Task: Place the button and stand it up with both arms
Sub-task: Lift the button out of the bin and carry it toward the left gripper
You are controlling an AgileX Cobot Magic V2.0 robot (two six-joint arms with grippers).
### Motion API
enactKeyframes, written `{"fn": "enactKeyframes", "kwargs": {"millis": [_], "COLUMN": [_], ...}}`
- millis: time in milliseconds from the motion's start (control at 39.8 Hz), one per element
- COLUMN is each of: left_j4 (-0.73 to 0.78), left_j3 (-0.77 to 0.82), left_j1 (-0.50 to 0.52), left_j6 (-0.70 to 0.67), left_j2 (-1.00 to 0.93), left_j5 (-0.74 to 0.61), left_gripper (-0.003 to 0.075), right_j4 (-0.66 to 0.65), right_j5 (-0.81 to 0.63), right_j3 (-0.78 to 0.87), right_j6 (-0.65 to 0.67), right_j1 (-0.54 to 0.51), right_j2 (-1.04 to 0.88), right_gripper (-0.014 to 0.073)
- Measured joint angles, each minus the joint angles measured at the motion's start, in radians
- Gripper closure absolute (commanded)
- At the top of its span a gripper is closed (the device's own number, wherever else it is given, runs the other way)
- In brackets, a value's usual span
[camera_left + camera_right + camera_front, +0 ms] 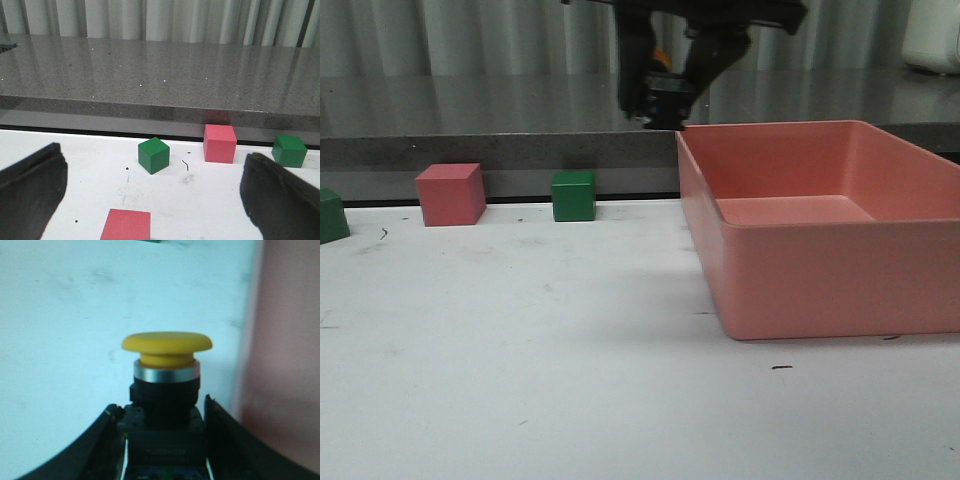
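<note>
Button [167, 390] sits clamped in our right gripper [165, 440], apparently aloft; left gripper [150, 200] gapes empty; standing it on the tabletop [570, 350] remains.

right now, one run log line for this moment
right hand: shut on button, raised by pink bin | left hand: open, empty | button: not yet placed

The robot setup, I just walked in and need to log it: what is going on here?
The right gripper is shut on the button, holding it in the air beside the pink bin. The left gripper is open and empty, over the white table near pink and green cubes. The button has not been set down.
</note>
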Motion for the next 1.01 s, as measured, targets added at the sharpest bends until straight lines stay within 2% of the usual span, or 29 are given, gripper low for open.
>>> {"fn": "enactKeyframes", "kwargs": {"millis": [277, 403, 805, 1006], "left_j4": [0.0, 0.0, 0.0, 0.0], "left_j3": [0.0, 0.0, 0.0, 0.0], "left_j1": [0.0, 0.0, 0.0, 0.0], "left_j6": [0.0, 0.0, 0.0, 0.0], "left_j2": [0.0, 0.0, 0.0, 0.0], "left_j5": [0.0, 0.0, 0.0, 0.0], "left_gripper": [0.0048, 0.0048, 0.0048, 0.0048], "right_j4": [0.046, 0.056, 0.055, 0.055], "right_j5": [0.063, 0.075, 0.072, 0.052], "right_j3": [-0.194, -0.232, -0.235, -0.243], "right_j6": [0.0, 0.032, 0.12, 0.132], "right_j1": [0.126, 0.154, 0.15, 0.15], "right_j2": [0.19, 0.271, 0.457, 0.484], "right_gripper": [0.0359, 0.0359, 0.0359, 0.0359]}}
